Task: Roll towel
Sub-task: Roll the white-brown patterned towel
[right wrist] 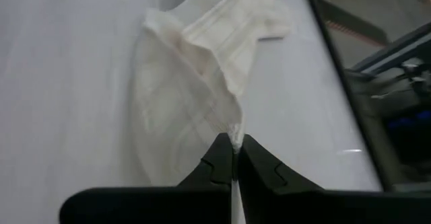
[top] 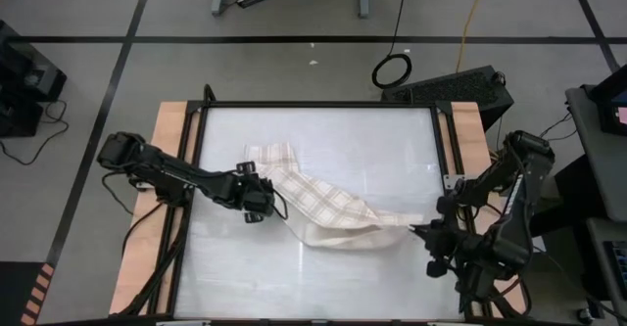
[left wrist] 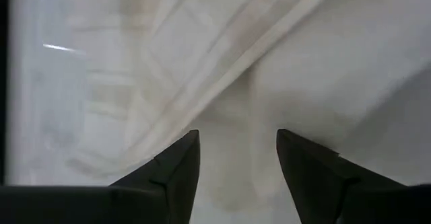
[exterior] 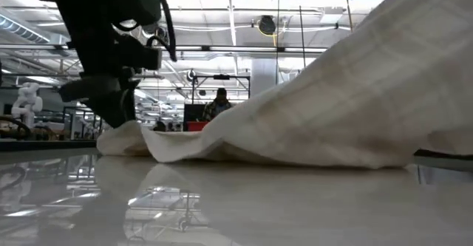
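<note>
Glossy white table [top: 372,140], rumpled plaid towel [top: 323,207], right gripper [right wrist: 236,158] jaws pinching corner, left gripper [left wrist: 237,146] jaws spread.

In your low view, the towel [exterior: 347,98] runs off the frame's right edge; a distant person [exterior: 219,102] is blurred.

Bare table [top: 294,277] lies open around towel [top: 323,204].
</note>
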### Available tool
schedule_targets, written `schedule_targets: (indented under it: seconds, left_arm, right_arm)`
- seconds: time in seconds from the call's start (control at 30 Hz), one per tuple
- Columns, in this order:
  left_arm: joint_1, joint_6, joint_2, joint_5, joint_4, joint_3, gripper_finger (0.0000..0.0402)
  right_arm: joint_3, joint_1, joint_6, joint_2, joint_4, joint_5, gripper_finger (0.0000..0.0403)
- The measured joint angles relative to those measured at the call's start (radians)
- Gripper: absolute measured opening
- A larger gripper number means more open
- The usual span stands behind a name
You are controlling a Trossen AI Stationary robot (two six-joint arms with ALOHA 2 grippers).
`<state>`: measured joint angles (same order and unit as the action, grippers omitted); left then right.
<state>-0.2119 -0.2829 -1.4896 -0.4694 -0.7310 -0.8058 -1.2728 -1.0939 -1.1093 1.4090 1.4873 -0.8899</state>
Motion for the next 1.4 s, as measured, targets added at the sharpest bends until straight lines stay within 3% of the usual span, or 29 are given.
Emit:
schedule_targets:
  seconds: [0.1,0.23,0.3,0.4,0.57,0.67,0.8,0.9,0.97,1.07,1.2,1.3,1.4]
  left_arm:
    - [0.000,0.071,0.001,-0.073,-0.021,0.006,0.0148]
    - [0.006,0.171,0.037,-0.117,-0.021,-0.019,0.0029]
    - [0.018,0.188,0.071,-0.150,-0.017,-0.039,0.0013]
    - [0.030,0.151,0.143,-0.151,-0.041,-0.073,0.0019]
    - [0.022,0.030,0.264,0.032,-0.059,-0.051,0.0025]
    - [-0.003,0.001,0.285,0.057,-0.113,-0.004,0.0055]
    - [-0.020,-0.005,0.255,0.165,-0.086,0.071,0.0135]
    - [-0.045,-0.017,0.202,0.142,-0.090,0.099,0.0195]
    - [-0.054,0.002,0.160,0.129,-0.080,0.101,0.0214]
    - [-0.060,0.052,0.106,0.100,-0.011,0.100,0.0213]
    - [-0.049,0.141,0.034,0.037,0.046,0.100,0.0161]
    - [-0.037,0.166,0.010,-0.027,0.026,0.100,0.0085]
    - [-0.033,0.126,0.020,-0.230,-0.071,0.087,0.0016]
  right_arm:
    - [-0.045,0.000,-0.002,0.000,0.061,-0.052,0.0000]
    - [-0.092,0.012,0.030,-0.004,0.083,-0.117,0.0000]
    - [-0.114,0.026,0.047,-0.005,0.083,-0.140,0.0000]
    - [-0.134,0.049,0.057,-0.006,0.084,-0.159,0.0000]
    - [-0.144,0.061,0.075,-0.006,0.084,-0.130,0.0000]
    - [-0.144,0.060,0.078,-0.006,0.084,-0.097,0.0000]
    - [-0.143,0.058,0.077,-0.006,0.084,-0.079,0.0000]
    - [-0.144,0.058,0.077,-0.006,0.084,-0.063,0.0000]
    - [-0.143,0.058,0.076,-0.006,0.084,-0.046,0.0000]
    - [-0.143,0.058,0.077,-0.006,0.084,-0.045,0.0000]
    - [-0.143,0.058,0.077,-0.006,0.084,-0.046,0.0000]
    - [-0.143,0.058,0.076,-0.006,0.084,-0.046,0.0000]
    - [-0.143,0.058,0.077,-0.006,0.084,-0.051,0.0000]
